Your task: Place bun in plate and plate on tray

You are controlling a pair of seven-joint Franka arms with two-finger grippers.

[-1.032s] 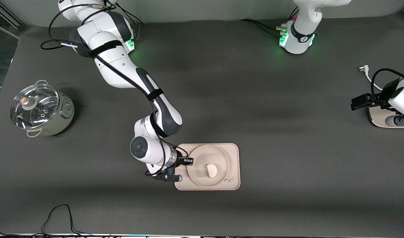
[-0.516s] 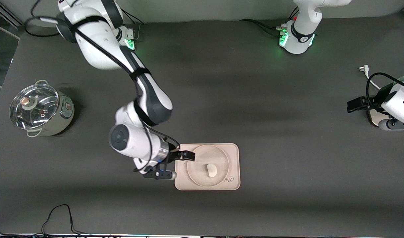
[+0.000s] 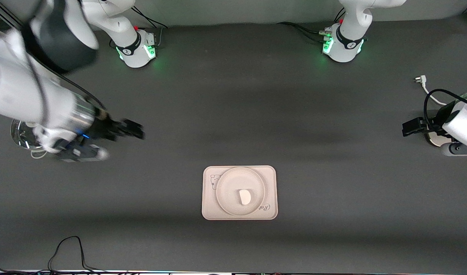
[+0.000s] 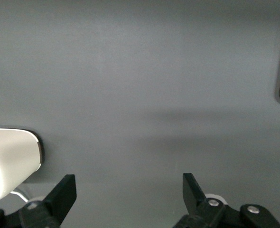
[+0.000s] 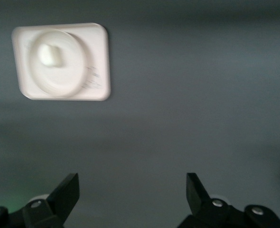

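Note:
The bun lies in the round plate. The plate sits on the rectangular tray, on the table's near half. My right gripper is open and empty, up in the air over bare table between the pot and the tray. Its wrist view shows its open fingertips and, farther off, the tray, plate and bun. My left gripper is open and empty at the left arm's end of the table, where that arm waits; its wrist view shows only bare table between its fingers.
A cream-white pot with a glass lid stands at the right arm's end, partly hidden by the right arm. A white object lies under the left arm and also shows in the left wrist view. A plug and cable lie nearby.
My right gripper has left the plate's rim, risen and swung away toward the pot's end of the table. The plate with the bun stays on the tray. The left arm has barely moved.

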